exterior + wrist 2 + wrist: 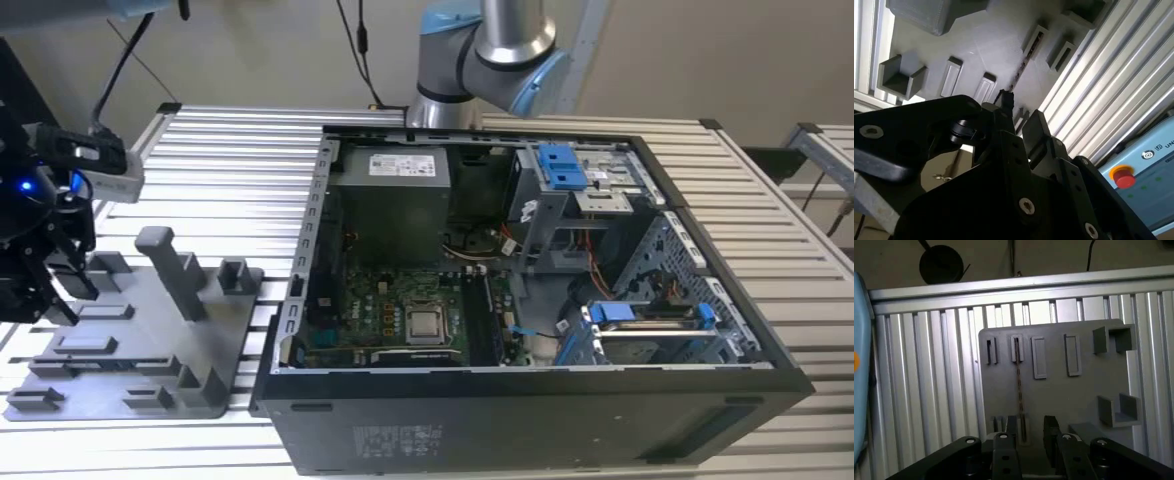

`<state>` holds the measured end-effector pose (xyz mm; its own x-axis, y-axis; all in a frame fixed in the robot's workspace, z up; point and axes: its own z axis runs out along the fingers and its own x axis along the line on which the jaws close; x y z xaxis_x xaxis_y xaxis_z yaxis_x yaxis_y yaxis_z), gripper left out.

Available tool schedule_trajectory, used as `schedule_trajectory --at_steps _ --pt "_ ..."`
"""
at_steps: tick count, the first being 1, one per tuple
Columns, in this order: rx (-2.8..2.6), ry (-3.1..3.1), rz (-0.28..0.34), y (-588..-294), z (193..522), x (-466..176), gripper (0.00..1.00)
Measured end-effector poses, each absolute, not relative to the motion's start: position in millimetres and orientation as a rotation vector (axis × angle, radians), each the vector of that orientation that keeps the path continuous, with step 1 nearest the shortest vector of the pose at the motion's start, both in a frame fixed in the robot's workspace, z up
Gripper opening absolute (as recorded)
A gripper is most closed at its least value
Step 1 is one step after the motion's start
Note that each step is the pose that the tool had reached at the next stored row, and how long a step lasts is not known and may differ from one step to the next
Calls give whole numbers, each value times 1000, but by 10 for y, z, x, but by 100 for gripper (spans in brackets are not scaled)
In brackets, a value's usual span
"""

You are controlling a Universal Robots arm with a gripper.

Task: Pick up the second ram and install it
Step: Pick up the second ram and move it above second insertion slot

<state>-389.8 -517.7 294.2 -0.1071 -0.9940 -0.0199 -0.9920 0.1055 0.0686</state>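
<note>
At the exterior view's nine o'clock, one grey tray (147, 350) lies on the slatted metal surface (227, 170). One open computer case (534, 420) sits just beside it toward three o'clock, and the arm's base (481, 60) stands at twelve. Over the tray's nine-o'clock side hangs the black pincer (54, 285). Its two fingers (1011, 435) stand apart in the first wrist view, open, with the ram (1018, 380) running between them, nearer one finger than the other; whether either touches it I cannot tell. One ram shows: a thin dark strip standing on edge on the tray. Its far end is seated in one of four narrow slotted blocks (1038, 357) set in a row, the one next to an end block. Two open box-shaped brackets (1111, 340) sit further along the tray. In the second wrist view the ram (1023, 57) leads away from the fingertips (1036, 122), and one red button (1124, 177) sits on a pale blue box (1154, 165) beside the surface.
</note>
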Motion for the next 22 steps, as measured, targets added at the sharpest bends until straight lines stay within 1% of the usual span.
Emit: schedule_trajectory --at_steps 7,12,22 --pt "2085 -2319 -87 -5177 2817 -3916 36" --pt "2103 -2339 -53 -5177 2761 -3985 36" --pt "2132 -2300 -58 -5177 2673 -3988 36"
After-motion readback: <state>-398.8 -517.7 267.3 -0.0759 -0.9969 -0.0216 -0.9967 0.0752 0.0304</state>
